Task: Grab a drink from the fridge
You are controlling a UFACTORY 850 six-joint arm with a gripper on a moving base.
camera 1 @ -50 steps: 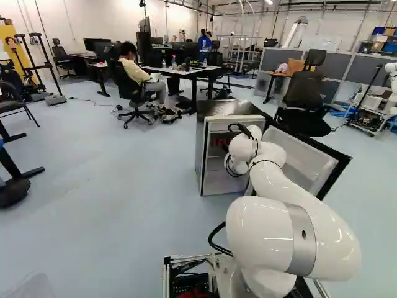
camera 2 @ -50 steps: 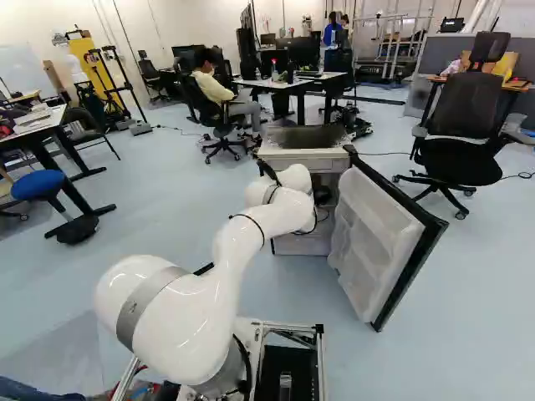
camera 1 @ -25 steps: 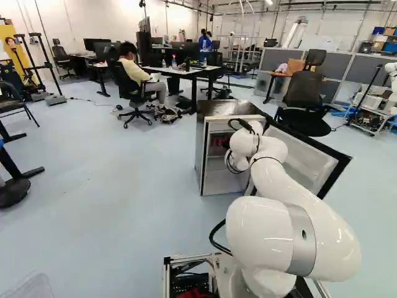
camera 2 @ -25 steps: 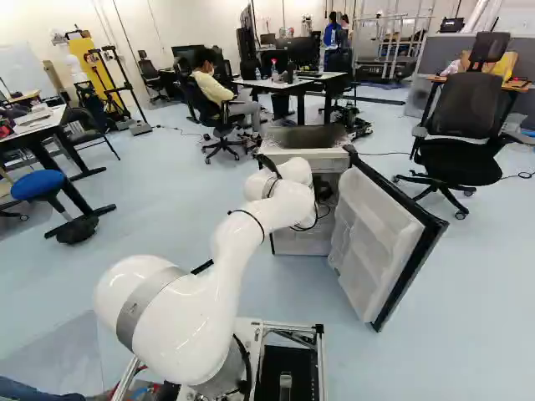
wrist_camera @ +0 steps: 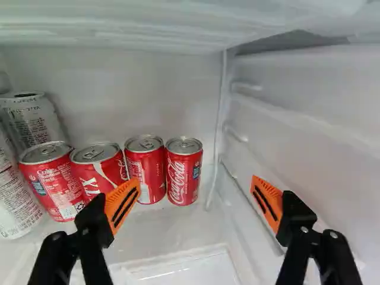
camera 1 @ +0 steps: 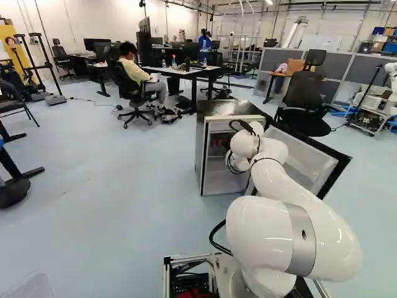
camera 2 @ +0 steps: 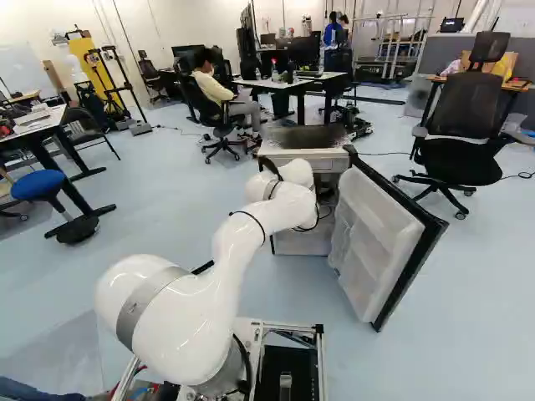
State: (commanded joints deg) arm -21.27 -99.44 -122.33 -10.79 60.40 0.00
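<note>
The fridge (camera 1: pixel 214 177) stands ahead of the base with its door (camera 2: pixel 376 242) swung wide; my arm's wrist end reaches into it, its fingers hidden in both base views. In the wrist view my gripper (wrist_camera: pixel 195 203) is open inside the compartment, nothing between its orange pads (wrist_camera: pixel 123 205). Several red cans stand upright in a row against the back: the endmost can (wrist_camera: pixel 184 172) and its neighbour (wrist_camera: pixel 145 169) lie ahead of the gap. One more red can (wrist_camera: pixel 98 169) is partly behind one finger, and another (wrist_camera: pixel 53 181) stands outside it. White cans (wrist_camera: pixel 32 119) are beyond that one.
A bare side wall (wrist_camera: pixel 309 130) of the fridge runs close by the other finger, and a white panel (wrist_camera: pixel 119 21) spans above the cans. A black office chair (camera 2: pixel 460 125) stands behind the fridge door. Farther back are desks (camera 1: pixel 180 71) with a seated person beside them.
The arm's wrist end has shifted slightly at the fridge opening, a little to the right in the left base view. Base, fridge and door have stayed where they were.
</note>
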